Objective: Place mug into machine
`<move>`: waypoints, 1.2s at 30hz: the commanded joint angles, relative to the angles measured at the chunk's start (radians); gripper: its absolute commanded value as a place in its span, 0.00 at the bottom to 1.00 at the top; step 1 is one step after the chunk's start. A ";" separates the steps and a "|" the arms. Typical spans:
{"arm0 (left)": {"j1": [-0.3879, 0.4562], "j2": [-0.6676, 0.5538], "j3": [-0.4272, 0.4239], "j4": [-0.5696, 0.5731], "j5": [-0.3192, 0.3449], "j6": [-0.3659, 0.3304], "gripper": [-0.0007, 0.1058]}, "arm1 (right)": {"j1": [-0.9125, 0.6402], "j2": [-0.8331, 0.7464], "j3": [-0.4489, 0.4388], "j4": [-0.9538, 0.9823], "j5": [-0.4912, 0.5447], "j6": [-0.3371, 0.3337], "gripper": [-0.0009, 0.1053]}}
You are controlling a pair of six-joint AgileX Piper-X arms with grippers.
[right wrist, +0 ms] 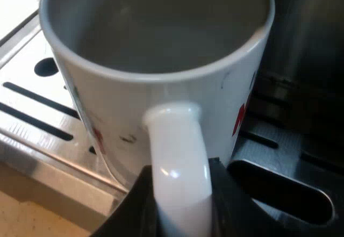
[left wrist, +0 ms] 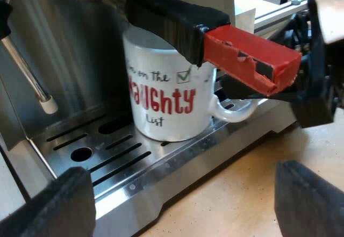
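Observation:
A white mug with red "Naughty" lettering stands upright on the espresso machine's steel drip tray. It sits beneath the locked holder's dark handle with its red end. My right gripper is shut on the mug's white handle, one black finger on each side. From the left wrist view that gripper reaches in at the mug's handle. The mug is empty inside. My left gripper hangs open before the tray, fingers wide apart, holding nothing.
A steam wand with a white tip slopes down over the tray beside the mug. The slotted tray has a raised steel edge toward the wooden tabletop. The machine's steel wall rises close behind the mug.

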 commanded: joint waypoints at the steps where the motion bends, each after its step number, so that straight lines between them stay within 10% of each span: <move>1: -0.002 0.002 -0.002 -0.006 -0.016 -0.002 0.67 | -0.003 0.005 -0.024 -0.029 0.005 0.003 0.10; 8: -0.002 0.002 -0.002 -0.006 -0.016 -0.002 0.67 | -0.003 0.004 -0.027 -0.029 0.005 0.039 0.51; 36: -0.002 0.002 -0.002 -0.006 -0.016 -0.002 0.67 | -0.003 0.031 0.117 -0.374 -0.063 -0.034 0.51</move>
